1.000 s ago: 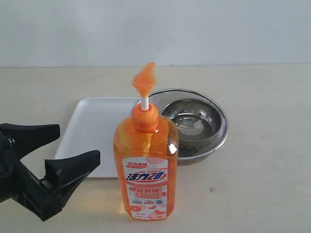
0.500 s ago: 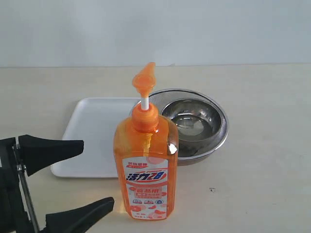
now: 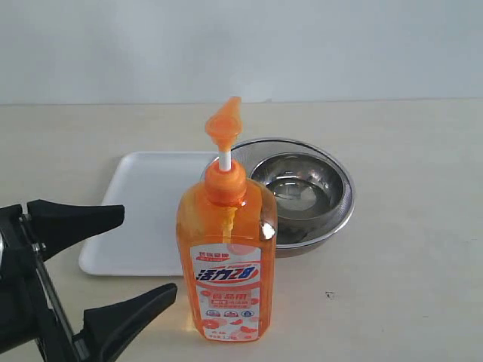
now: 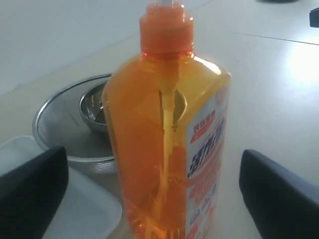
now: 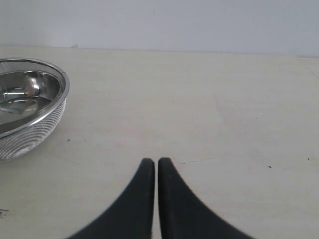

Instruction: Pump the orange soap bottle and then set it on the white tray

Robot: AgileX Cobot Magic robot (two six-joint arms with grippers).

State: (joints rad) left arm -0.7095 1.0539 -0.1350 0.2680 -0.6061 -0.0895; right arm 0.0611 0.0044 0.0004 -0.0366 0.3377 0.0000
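Orange soap bottle [image 3: 226,226] carries a white-orange label [image 3: 226,292] reading "活力28".

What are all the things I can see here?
orange soap bottle: one, orange with a white-orange label, upright on the table, in front of the tray and bowls
white tray: one, white, behind the bottle, left of the mesh bowl
metal mesh bowl: one, silver, right of the tray
steel bowl: one, shiny silver, inside the mesh bowl
table: one, pale beige, under everything
left end effector: one, black, open, left of the bottle, not touching it
right end effector: one, black, shut, over bare table, holding nothing
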